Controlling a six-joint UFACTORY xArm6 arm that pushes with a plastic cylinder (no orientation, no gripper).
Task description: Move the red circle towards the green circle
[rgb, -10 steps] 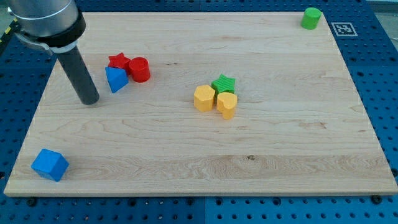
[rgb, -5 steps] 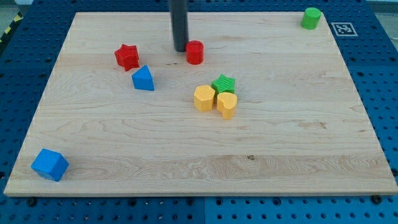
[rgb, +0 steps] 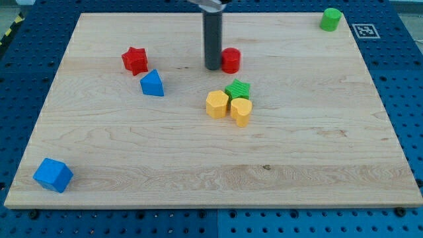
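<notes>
The red circle sits on the wooden board in the upper middle of the view. My tip stands right against its left side. The green circle sits far off at the board's top right corner.
A red star and a blue triangle lie to the left of my tip. A green star, a yellow hexagon and a yellow heart-like block cluster just below the red circle. A blue cube sits at bottom left.
My tip has moved right from the view's left side to the upper middle. The red circle has slid right with it. The red star and blue triangle shifted apart earlier and now rest.
</notes>
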